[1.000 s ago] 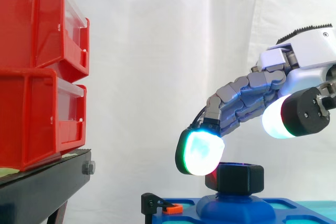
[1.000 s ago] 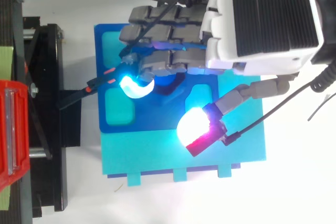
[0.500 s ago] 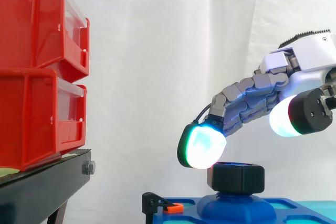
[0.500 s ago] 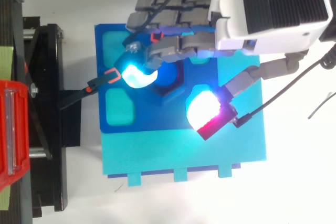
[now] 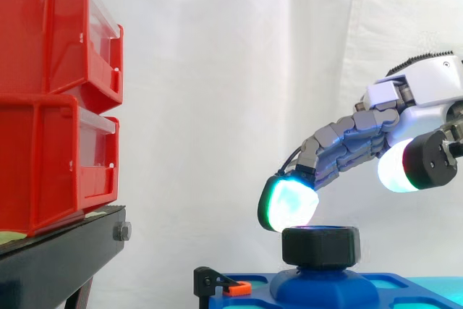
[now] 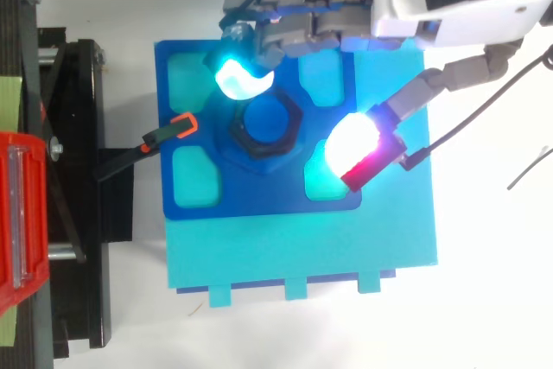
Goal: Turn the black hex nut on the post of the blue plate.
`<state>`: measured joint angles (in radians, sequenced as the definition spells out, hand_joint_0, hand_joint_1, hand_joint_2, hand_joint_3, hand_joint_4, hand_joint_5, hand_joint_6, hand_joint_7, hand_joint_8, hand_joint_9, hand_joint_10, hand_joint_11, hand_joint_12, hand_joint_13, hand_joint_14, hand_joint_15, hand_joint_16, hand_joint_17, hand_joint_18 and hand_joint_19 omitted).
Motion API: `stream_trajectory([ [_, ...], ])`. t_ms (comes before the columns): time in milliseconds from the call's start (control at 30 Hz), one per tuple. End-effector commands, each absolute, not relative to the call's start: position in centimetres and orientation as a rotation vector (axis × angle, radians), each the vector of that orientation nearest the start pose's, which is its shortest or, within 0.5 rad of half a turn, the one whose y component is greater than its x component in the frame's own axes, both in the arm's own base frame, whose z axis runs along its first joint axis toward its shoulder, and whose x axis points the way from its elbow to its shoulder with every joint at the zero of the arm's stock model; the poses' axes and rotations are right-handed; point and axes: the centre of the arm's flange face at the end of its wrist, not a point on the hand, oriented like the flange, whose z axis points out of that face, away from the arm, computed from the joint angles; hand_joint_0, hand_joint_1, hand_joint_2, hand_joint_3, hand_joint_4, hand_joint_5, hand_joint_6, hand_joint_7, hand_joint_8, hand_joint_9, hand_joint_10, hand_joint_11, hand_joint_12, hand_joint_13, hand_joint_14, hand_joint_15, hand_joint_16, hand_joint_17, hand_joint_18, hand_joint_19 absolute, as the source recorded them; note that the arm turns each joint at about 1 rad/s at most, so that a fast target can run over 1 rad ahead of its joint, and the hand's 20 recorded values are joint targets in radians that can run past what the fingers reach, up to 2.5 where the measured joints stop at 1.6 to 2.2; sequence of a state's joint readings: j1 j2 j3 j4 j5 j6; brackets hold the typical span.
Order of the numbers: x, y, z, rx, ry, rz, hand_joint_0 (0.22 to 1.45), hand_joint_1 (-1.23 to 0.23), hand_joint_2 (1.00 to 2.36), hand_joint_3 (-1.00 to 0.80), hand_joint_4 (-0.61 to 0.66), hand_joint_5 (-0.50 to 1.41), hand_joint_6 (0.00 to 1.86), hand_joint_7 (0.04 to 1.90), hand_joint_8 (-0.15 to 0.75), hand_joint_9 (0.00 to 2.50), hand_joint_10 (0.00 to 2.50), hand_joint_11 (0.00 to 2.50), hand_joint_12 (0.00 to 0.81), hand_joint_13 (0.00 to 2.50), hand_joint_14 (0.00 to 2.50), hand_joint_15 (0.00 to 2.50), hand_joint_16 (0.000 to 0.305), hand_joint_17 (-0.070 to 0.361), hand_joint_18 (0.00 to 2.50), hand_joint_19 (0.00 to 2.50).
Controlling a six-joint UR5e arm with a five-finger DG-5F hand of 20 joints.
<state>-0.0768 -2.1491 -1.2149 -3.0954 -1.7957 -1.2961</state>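
So the nut point(image 6: 244, 140) sits on the post point(image 6: 269, 118) smack in the middle of the blue plate point(image 6: 259, 189), which is parked on a teal base point(image 6: 302, 248). It's a chunky black hex, and I'd guess stiff, light plastic. It shouldn't crush, but the flats look smooth, so it could slip if you only brush it. My guess is the best hold is on two opposite flats around the side, pads pressed in from either side, not down on the top face.

The hand point(image 5: 347, 146) comes in from 3 o'clock in the side view, tilted down over the nut. Its fingers are loosely bent and spread away from the thumb, with nothing clamped between them. From above, the cyan fingertip point(image 6: 238, 75) hangs at roughly 11 o'clock off the nut and the thumb pad point(image 6: 350, 144) sits out around 3 to 4 o'clock, so the nut is in the gap between them. From the side the cyan pad is just above the nut's top edge, and I can't tell if it's grazing it. The thumb pad rides well higher.

There's an orange clip point(image 6: 181, 123) at 9 o'clock on the plate, so watch that on the swing. The red bins point(image 5: 51, 92) are well off to the side.
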Motion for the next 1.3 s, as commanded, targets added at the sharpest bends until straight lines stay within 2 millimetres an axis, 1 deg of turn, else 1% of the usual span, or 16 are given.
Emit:
stream_trajectory([
  [0,67.7,-17.6,31.6,0.138,1.758,0.349,0.48,-0.40,1.00,-0.50,0.18,-0.20,0.50,0.77,0.222,0.27,0.00,0.00,0.350,0.12,0.00,0.01,0.053,0.120,0.00,0.06],
  [100,67.5,-18.2,31.6,0.131,1.759,0.350,0.49,-0.40,1.00,-0.50,0.18,-0.20,0.50,0.77,0.221,0.27,0.00,0.00,0.350,0.12,0.00,0.01,0.053,0.120,0.00,0.06],
  [300,67.4,-18.6,31.7,0.130,1.753,0.350,0.48,-0.40,1.00,-0.50,0.18,-0.20,0.50,0.77,0.224,0.27,0.00,0.00,0.351,0.12,0.00,0.01,0.053,0.120,0.00,0.05],
  [533,68.4,-17.5,33.3,0.117,1.725,0.352,0.48,-0.40,1.00,-0.50,0.18,-0.20,0.50,0.77,0.226,0.27,0.00,0.00,0.352,0.12,0.00,0.01,0.053,0.120,0.00,0.05],
  [667,69.3,-16.5,34.5,0.121,1.698,0.329,0.49,-0.40,1.00,-0.50,0.18,-0.20,0.50,0.77,0.227,0.27,0.00,0.00,0.352,0.12,0.00,0.00,0.053,0.120,0.00,0.05],
  [733,69.8,-15.6,35.0,0.130,1.686,0.316,0.49,-0.40,1.00,-0.50,0.18,-0.20,0.50,0.77,0.227,0.27,0.00,0.00,0.352,0.12,0.00,0.01,0.053,0.120,0.00,0.05],
  [833,70.3,-14.2,35.1,0.129,1.673,0.307,0.49,-0.40,1.00,-0.50,0.19,-0.20,0.50,0.77,0.227,0.27,0.00,0.00,0.352,0.12,0.00,0.01,0.053,0.119,0.00,0.06],
  [900,70.7,-12.8,35.2,0.123,1.670,0.311,0.49,-0.40,1.00,-0.50,0.18,-0.20,0.50,0.77,0.228,0.28,0.00,0.00,0.352,0.12,0.00,0.01,0.053,0.119,0.00,0.05],
  [933,71.0,-11.4,35.1,0.120,1.672,0.311,0.49,-0.40,1.00,-0.50,0.18,-0.20,0.50,0.77,0.228,0.28,0.00,0.00,0.352,0.12,0.00,0.01,0.053,0.119,0.00,0.05],
  [1033,71.3,-10.4,35.0,0.151,1.674,0.271,0.49,-0.40,1.00,-0.50,0.18,-0.20,0.50,0.77,0.229,0.28,0.00,0.00,0.352,0.12,0.00,0.01,0.053,0.119,0.00,0.05],
  [1067,71.5,-9.6,35.1,0.157,1.671,0.262,0.49,-0.40,1.00,-0.50,0.19,-0.20,0.50,0.77,0.229,0.28,0.00,0.00,0.352,0.12,0.00,0.00,0.053,0.119,0.00,0.06],
  [1133,71.6,-8.7,35.1,0.155,1.675,0.262,0.49,-0.40,1.00,-0.50,0.19,-0.20,0.50,0.77,0.229,0.28,0.00,0.00,0.352,0.12,0.00,0.00,0.053,0.119,0.00,0.05],
  [1200,71.6,-8.2,34.9,0.152,1.681,0.263,0.49,-0.40,1.00,-0.50,0.19,-0.20,0.50,0.77,0.229,0.28,0.00,0.00,0.352,0.12,0.00,0.01,0.053,0.119,0.00,0.05],
  [1267,71.7,-7.0,34.8,0.151,1.686,0.261,0.49,-0.40,1.00,-0.50,0.19,-0.20,0.50,0.77,0.229,0.28,0.00,0.00,0.352,0.12,0.00,0.00,0.053,0.119,0.00,0.05],
])
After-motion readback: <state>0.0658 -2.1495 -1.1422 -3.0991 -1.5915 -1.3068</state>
